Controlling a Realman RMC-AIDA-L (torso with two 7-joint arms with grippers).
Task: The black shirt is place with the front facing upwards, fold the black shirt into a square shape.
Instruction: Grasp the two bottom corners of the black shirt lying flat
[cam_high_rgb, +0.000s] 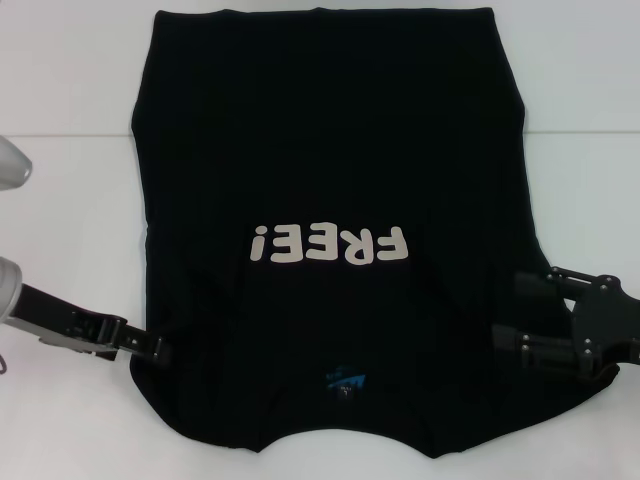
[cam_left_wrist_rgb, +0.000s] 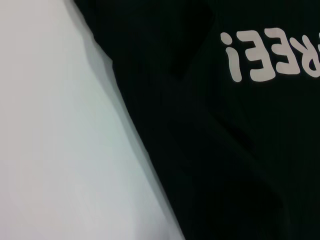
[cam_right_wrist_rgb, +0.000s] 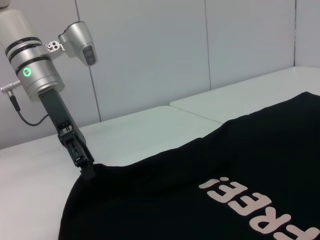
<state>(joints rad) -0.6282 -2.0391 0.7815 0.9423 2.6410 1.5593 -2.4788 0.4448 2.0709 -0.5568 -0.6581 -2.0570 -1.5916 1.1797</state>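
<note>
The black shirt (cam_high_rgb: 330, 200) lies flat on the white table (cam_high_rgb: 60, 100), letters up, sleeves already folded in. The left gripper (cam_high_rgb: 150, 347) and right gripper (cam_high_rgb: 520, 335) are at its near side edges, probably to lift them together. I cannot tell if either gripper is closed on the cloth.

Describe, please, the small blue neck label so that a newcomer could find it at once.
On the white table the black shirt lies spread, collar toward the robot. Below the cream FREE! lettering, near the collar, sits the small blue neck label, the only blue mark on the cloth.
</note>
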